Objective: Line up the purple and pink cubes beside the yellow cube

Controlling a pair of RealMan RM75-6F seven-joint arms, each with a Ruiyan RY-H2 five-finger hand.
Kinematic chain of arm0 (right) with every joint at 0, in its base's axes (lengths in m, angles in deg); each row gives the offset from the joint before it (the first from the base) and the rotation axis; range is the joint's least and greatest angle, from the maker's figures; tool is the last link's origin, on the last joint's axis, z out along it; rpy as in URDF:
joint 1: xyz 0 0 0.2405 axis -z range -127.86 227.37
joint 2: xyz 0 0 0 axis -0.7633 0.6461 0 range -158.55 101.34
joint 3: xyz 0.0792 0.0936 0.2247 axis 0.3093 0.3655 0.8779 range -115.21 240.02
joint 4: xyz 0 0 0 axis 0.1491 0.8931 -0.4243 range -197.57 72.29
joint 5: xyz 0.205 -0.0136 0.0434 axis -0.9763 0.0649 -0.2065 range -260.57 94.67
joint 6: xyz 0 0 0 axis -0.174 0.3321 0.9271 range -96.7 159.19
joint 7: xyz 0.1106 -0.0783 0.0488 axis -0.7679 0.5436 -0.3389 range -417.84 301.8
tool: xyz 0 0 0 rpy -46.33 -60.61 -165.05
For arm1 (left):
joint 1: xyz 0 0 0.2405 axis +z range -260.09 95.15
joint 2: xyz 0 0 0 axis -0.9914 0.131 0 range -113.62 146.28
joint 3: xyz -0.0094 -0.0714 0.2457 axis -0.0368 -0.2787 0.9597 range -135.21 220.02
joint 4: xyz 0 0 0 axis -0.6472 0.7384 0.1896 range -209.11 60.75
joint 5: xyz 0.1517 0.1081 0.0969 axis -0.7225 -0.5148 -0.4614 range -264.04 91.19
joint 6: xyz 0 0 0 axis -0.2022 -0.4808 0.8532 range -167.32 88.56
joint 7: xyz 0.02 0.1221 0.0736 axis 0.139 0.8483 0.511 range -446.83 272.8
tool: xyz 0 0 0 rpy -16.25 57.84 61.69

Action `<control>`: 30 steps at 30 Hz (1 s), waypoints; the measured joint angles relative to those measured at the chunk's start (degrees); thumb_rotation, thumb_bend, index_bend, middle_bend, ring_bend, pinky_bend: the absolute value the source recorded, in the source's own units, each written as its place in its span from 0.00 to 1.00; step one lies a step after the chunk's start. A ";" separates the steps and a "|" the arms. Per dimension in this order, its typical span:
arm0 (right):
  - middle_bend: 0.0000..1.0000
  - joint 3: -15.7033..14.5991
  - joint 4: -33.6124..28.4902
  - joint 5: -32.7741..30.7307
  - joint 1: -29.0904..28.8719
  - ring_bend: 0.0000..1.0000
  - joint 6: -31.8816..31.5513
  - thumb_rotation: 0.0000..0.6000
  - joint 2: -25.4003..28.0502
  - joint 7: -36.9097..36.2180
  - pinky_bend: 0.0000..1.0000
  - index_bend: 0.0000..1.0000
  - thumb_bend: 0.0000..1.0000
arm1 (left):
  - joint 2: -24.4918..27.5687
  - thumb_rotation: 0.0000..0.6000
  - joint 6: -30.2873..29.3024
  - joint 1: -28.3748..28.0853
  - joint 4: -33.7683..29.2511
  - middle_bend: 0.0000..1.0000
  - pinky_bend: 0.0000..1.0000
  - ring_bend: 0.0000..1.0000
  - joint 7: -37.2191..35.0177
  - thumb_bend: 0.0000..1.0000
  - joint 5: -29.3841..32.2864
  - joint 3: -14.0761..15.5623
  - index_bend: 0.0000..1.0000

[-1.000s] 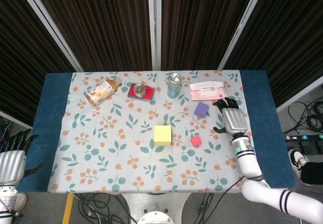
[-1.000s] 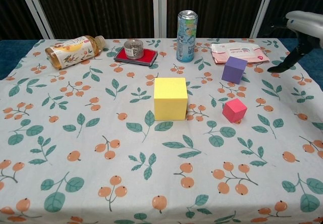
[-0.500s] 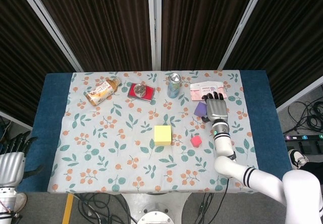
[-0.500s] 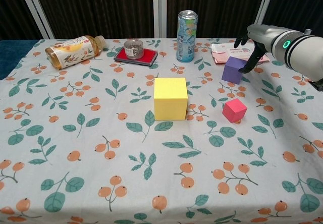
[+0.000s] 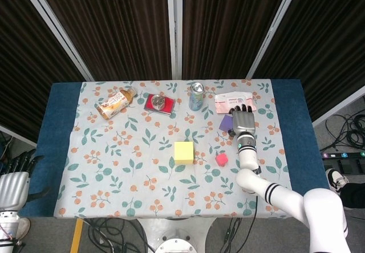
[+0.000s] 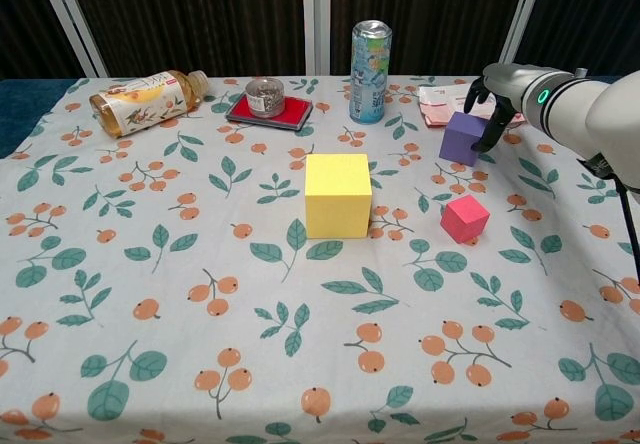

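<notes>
Purple, pink and yellow: three cubes, one of each.
Small purple cube (image 6: 463,137) sits toward the tabletop's (image 6: 150,364) far right, with the right robot hand (image 6: 494,92) curled over it; whether it grips is unclear. Small pink cube (image 6: 464,218) lies nearer, large yellow cube (image 6: 337,195) central. Left robot hand (image 5: 13,176) hangs off the left edge, fingers apart, holding nothing.
</notes>
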 measured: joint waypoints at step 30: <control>0.17 -3.87 -23.91 17.43 5.58 0.00 2.71 1.00 14.39 -12.31 0.00 0.41 0.27 | 0.26 1.00 -0.13 0.40 -0.28 0.18 0.13 0.09 0.40 0.03 0.09 0.11 0.25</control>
